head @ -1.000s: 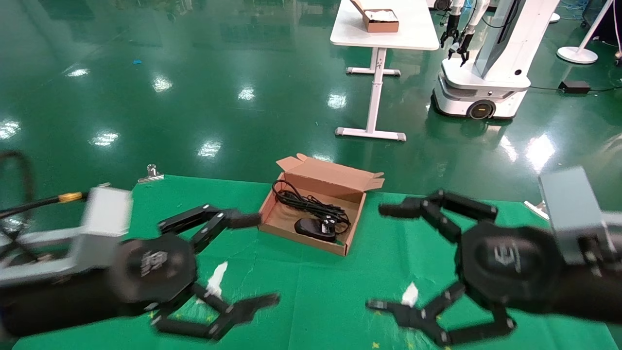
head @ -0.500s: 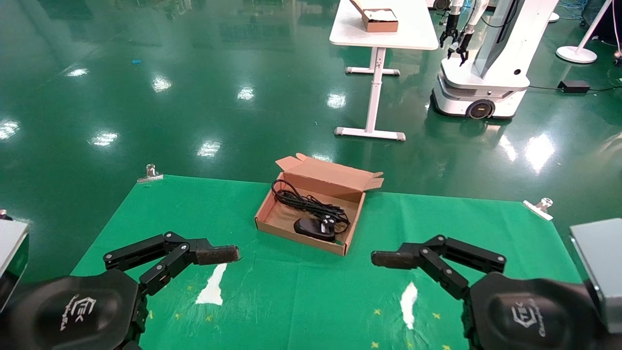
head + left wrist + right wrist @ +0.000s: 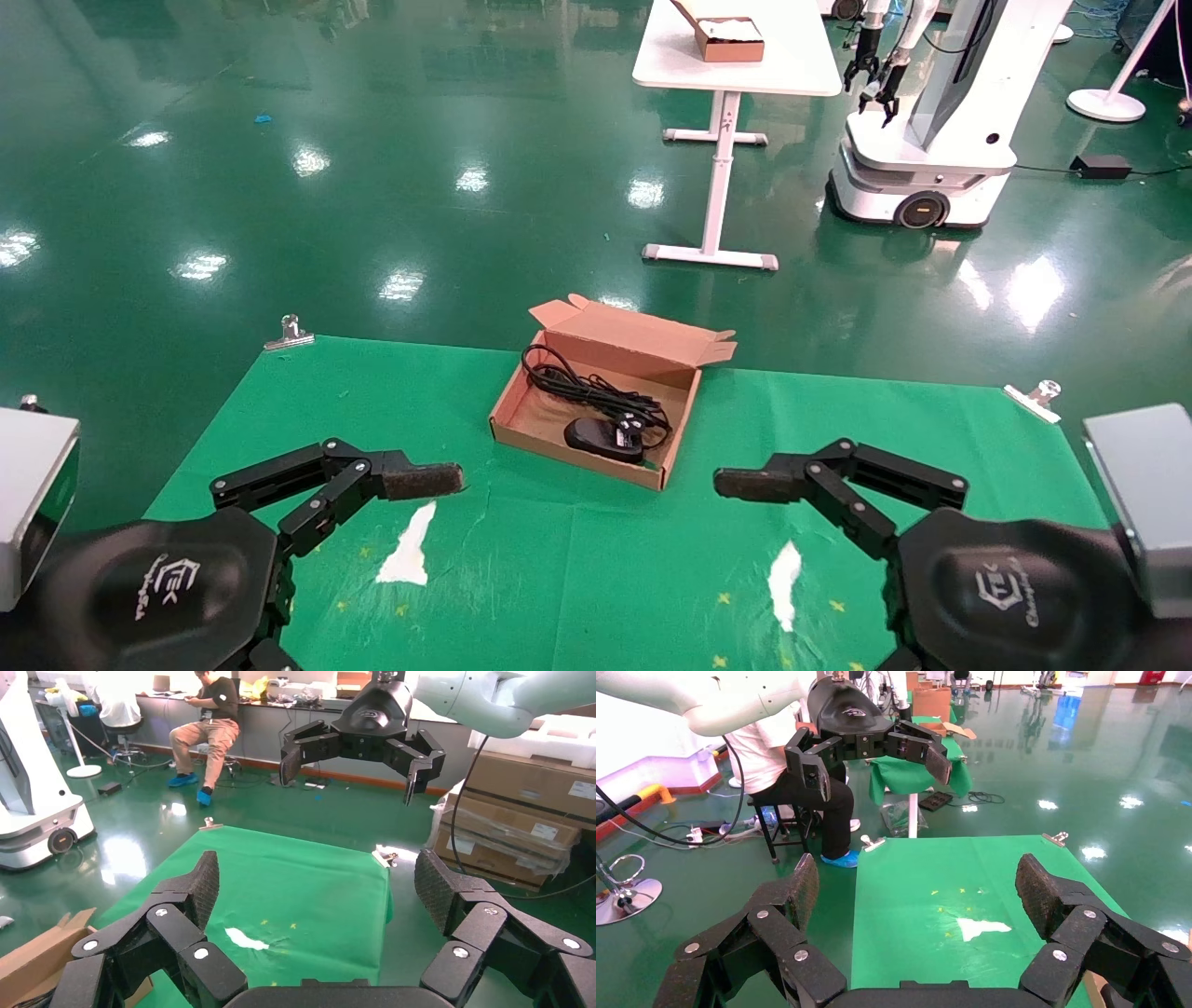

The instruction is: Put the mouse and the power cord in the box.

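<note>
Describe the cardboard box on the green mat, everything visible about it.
The box is a shallow, rectangular brown cardboard tray, standing open on the green mat at its far middle edge. Its hinged lid flap with side tabs stands up at the far side. Inside lie the mouse, near the front wall, and the power cord, looped behind it and rising slightly over the far left rim. Neither the left gripper nor the right gripper touches it; both sit open, nearer the robot.

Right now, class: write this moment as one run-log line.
mouse: in box | power cord: in box | left gripper: open, empty | right gripper: open, empty
</note>
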Robot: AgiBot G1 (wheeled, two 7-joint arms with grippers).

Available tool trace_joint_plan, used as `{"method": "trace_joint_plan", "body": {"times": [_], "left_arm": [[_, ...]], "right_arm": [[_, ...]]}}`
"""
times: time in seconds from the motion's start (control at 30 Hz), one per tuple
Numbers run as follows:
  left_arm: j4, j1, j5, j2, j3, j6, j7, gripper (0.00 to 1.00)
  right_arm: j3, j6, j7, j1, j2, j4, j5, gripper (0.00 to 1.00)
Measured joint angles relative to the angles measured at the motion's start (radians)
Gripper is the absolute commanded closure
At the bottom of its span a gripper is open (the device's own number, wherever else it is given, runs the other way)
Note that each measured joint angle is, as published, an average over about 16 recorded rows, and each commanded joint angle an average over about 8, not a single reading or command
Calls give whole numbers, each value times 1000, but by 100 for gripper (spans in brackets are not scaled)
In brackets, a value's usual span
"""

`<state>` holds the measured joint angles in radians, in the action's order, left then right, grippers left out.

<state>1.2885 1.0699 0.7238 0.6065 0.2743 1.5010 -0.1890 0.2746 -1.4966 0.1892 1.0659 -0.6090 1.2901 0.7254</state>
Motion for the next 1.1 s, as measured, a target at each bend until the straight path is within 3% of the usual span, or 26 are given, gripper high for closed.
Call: {"method": "trace_joint_plan", "body": {"times": [1.1], "left_arm": [[-4,4,6,4,5,-5,2,0]], "right_arm": [[6,2,-3,10,-3,-8,6,0]]}}
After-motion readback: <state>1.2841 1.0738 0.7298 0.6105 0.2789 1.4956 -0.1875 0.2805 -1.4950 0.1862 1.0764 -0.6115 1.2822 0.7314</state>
